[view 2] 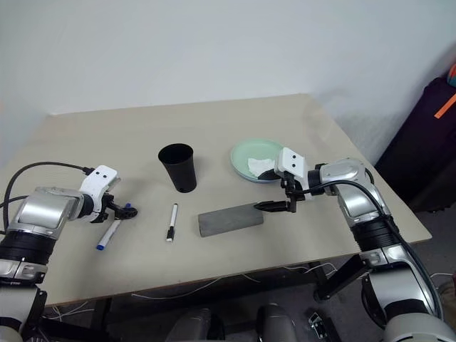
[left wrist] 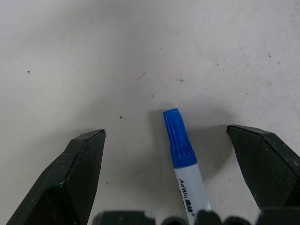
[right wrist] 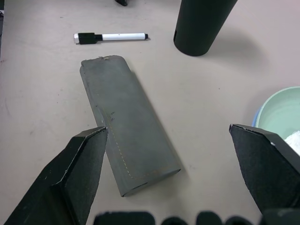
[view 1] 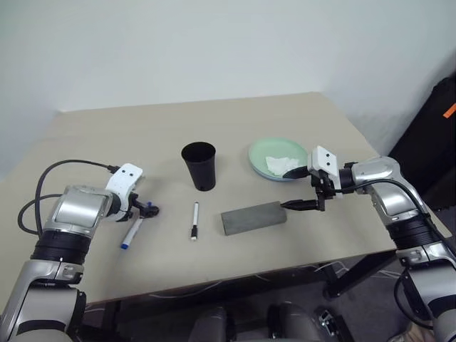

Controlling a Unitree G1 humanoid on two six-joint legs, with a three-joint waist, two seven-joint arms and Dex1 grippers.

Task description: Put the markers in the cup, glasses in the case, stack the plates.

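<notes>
Left wrist view puts the blue-capped marker (left wrist: 180, 150) between the spread fingers of the left gripper (view 1: 147, 209), its cap pointing away and nearer one finger than the other, with nothing clamped yet. It lies flat on the surface (view 1: 107, 135), so a good pickup would likely mean centring the gripper over the barrel, lowering until both fingertips flank it, then closing across its width, not along it. A short way off lies the black-capped marker (view 1: 194, 220), well clear of this grasp. Beyond it the grey case (view 1: 254, 217) rests shut, and the right gripper (view 1: 299, 187) hangs just past its end, fingers wide apart and holding nothing. Farther back the black cup (view 1: 199, 165) stands upright and empty-looking, open to a drop from above; the marker should go in tipped end-down. Farthest, the green plate (view 1: 260, 153) already sits on the blue plate (right wrist: 257, 117), carrying a white tissue (view 1: 281, 164). I cannot make out the glasses.
</notes>
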